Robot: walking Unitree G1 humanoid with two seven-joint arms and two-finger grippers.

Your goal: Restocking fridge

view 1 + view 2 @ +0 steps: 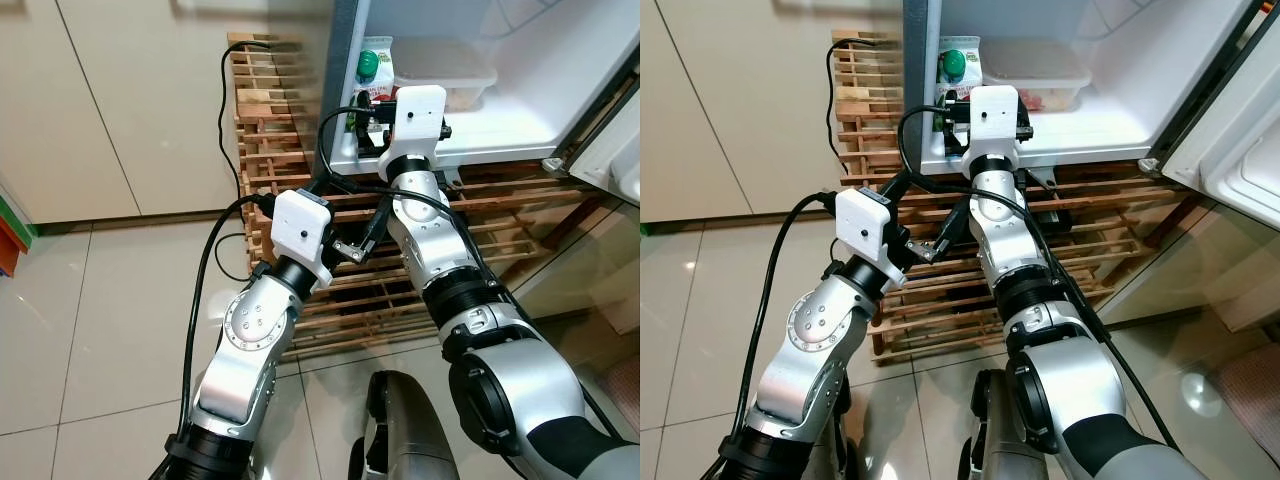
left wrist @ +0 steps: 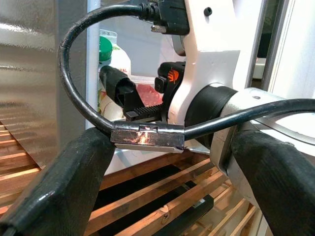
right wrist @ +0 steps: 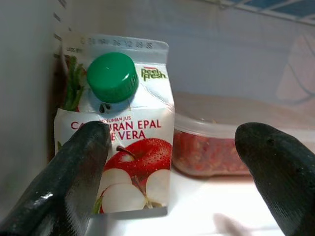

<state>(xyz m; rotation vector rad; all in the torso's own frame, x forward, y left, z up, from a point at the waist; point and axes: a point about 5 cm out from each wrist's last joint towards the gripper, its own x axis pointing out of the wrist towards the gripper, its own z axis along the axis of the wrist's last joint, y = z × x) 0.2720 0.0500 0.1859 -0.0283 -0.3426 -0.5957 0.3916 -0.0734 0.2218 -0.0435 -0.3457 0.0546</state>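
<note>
Head views: right arm stretched forward and up, right gripper (image 1: 368, 122) at the front edge of the open fridge (image 1: 520, 110) bottom shelf, just short of the juice carton (image 1: 375, 66). Carton upright at the shelf's left end against the wall, clear lidded container (image 1: 445, 72) just beside it. Left arm bent at the elbow, left gripper (image 1: 362, 240) low, over the wooden pallet (image 1: 270, 110), beside the right forearm.

Left wrist view: fingers (image 2: 64, 182) apart, nothing held; right arm's black cable (image 2: 74, 73) crosses ahead.

Right wrist view: fingers (image 3: 64, 187) apart, empty, carton (image 3: 120, 128) standing free between them and farther in.
</note>
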